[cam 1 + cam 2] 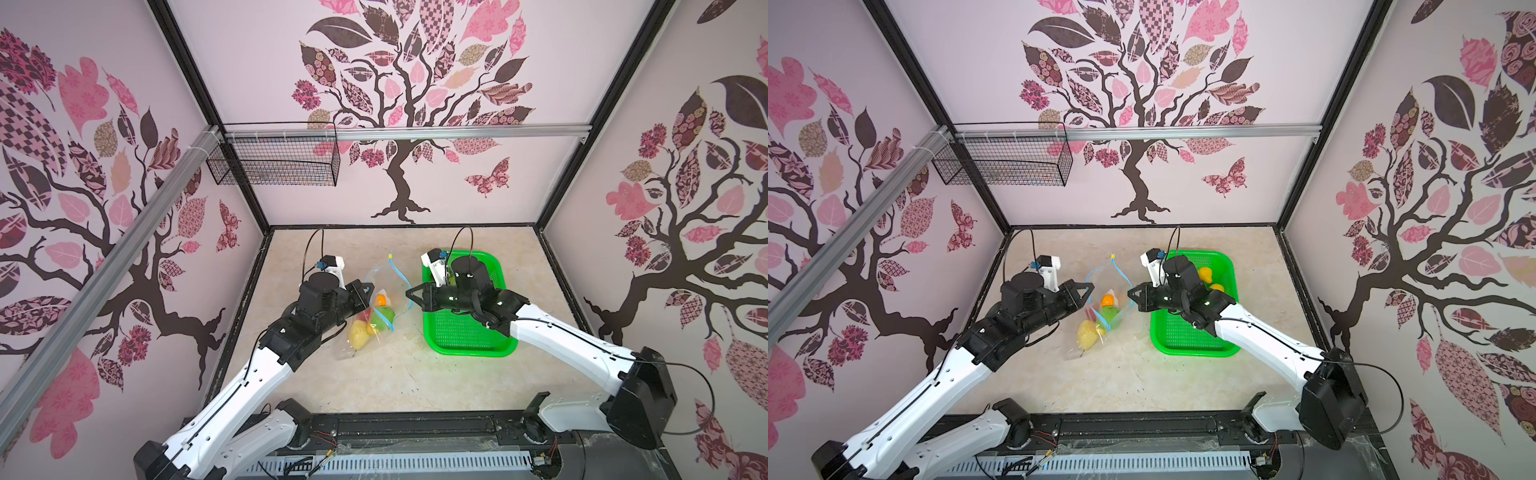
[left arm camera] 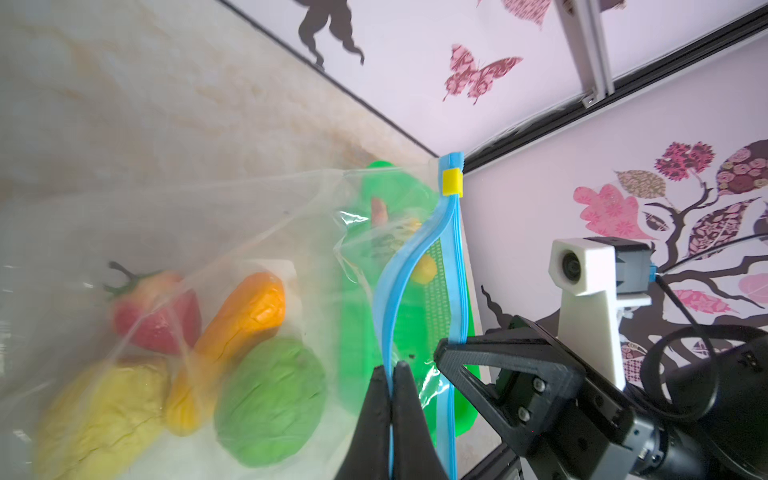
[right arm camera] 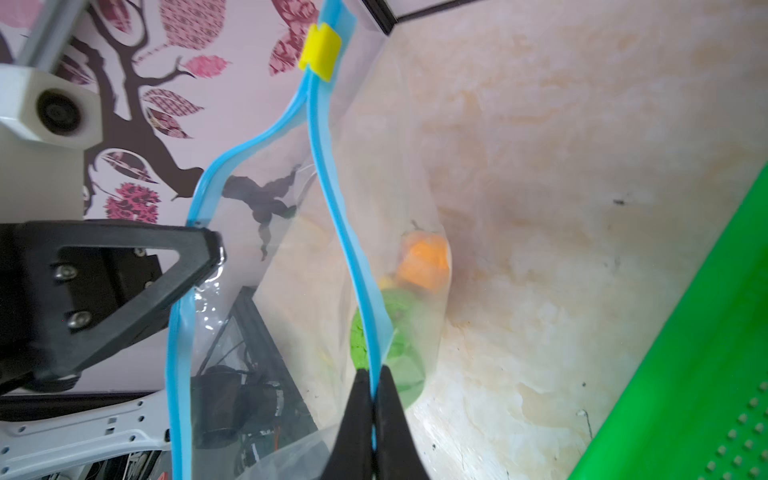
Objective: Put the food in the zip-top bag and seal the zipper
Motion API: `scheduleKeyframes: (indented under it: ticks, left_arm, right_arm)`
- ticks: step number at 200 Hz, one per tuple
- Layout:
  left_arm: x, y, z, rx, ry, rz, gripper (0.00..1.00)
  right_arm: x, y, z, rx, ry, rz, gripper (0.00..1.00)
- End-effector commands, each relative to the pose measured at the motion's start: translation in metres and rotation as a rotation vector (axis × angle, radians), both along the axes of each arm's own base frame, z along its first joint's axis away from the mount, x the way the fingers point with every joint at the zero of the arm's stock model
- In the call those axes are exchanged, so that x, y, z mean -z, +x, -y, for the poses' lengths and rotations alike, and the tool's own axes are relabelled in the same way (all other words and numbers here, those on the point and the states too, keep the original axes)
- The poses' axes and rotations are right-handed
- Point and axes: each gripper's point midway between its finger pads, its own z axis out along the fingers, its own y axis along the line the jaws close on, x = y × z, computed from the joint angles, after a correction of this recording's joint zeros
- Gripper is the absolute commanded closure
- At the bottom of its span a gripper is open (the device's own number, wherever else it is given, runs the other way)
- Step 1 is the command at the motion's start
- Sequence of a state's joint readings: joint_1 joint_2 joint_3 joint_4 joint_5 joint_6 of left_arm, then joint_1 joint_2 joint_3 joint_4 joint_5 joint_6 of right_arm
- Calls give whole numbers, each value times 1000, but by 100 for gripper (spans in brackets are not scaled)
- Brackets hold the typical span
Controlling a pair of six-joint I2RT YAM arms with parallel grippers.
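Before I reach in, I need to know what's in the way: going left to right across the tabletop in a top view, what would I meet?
Left end effector → zip-top bag, its mouth pinched from both sides → right end effector → green basket.

White arms [image 1: 232,386], black joints [image 1: 640,395], black left hand [image 1: 370,287] and right hand [image 1: 408,294].

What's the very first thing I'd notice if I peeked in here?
Probably the clear zip-top bag in the middle of the table, its blue zipper pinched on each side by a robot arm's shut jaws, with bright toy food inside. Next, the bright green basket to its right and the big pink-and-brown tree on the back wall.
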State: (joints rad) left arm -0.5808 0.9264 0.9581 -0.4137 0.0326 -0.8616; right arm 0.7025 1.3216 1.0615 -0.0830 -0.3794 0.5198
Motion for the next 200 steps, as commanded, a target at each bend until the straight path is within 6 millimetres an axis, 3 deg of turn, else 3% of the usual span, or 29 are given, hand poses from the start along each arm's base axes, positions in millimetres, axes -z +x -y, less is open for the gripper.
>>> scheduleKeyframes:
  ticks: [1, 35, 55, 79, 138, 163, 200]
  left_arm:
    - [-33, 1, -25, -80, 86, 110, 100]
    - [-54, 0, -44, -150, 127, 182, 100]
    - [-60, -1, -50, -169, 152, 203, 100]
    - [-55, 1, -48, -157, 177, 197, 100]
    - [-16, 4, -1, 69, 166, 112, 100]
    - [5, 0, 27, 182, 107, 41, 100]
    - [20, -11, 46, 206, 95, 33, 100]
  right_arm:
    - [-41, -10, -3, -64, 59, 68, 100]
    - [-57, -11, -2, -61, 84, 102, 100]
    - [-51, -11, 1, -46, 69, 103, 100]
    - [-28, -9, 5, -27, 32, 66, 100]
    - [46, -17, 17, 21, -37, -77, 100]
    - [61, -17, 28, 64, -81, -83, 100]
    - [79, -9, 49, 144, -178, -82, 100]
